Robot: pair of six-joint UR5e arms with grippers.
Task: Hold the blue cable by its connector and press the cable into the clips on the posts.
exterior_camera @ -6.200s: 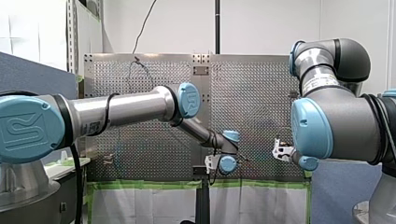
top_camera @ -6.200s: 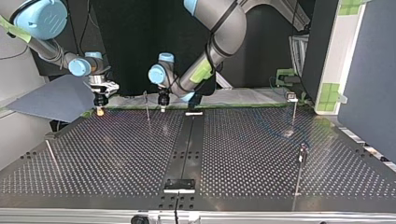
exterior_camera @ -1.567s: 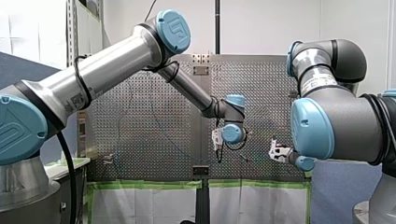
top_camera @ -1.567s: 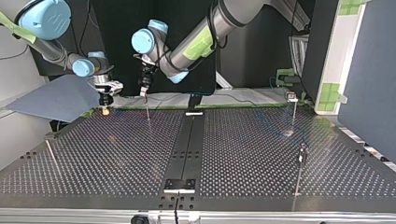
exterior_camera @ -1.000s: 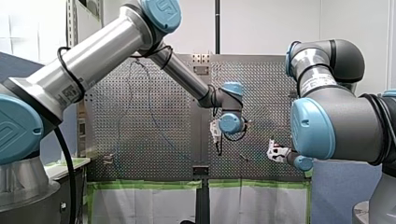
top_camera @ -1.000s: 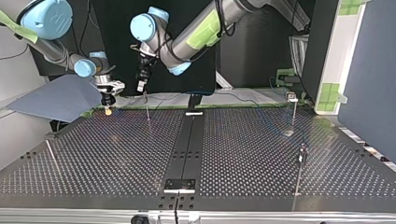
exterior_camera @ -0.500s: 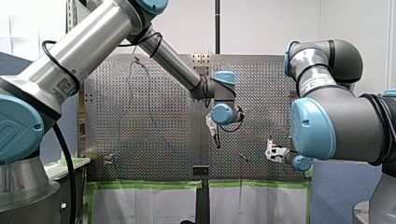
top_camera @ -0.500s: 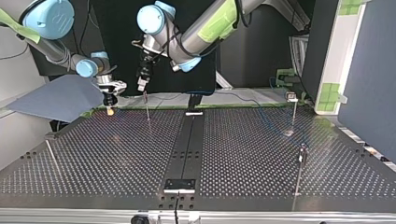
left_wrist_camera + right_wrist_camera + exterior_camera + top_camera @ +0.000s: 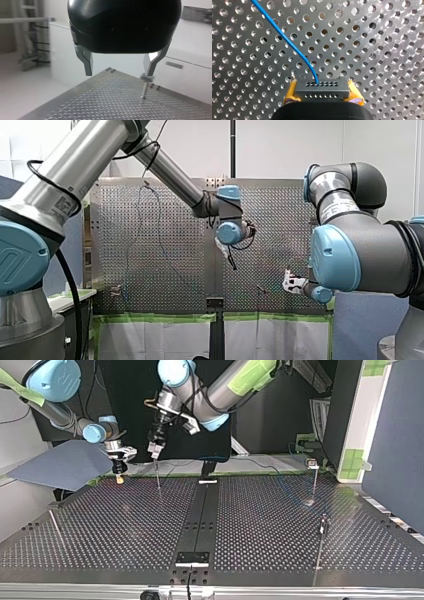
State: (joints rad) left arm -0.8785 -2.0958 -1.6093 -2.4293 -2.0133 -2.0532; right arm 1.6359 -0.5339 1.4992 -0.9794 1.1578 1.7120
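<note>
Blue cable: we see one, leaving one black connector and running off over the perforated panel. We count four thin posts in the top view. Our right gripper faces the upright perforated panel, its yellow pads closed on the connector's two sides. Our left arm reaches in high, and our left gripper hangs angled downward above one post, fingers wide apart and holding nothing.
</note>
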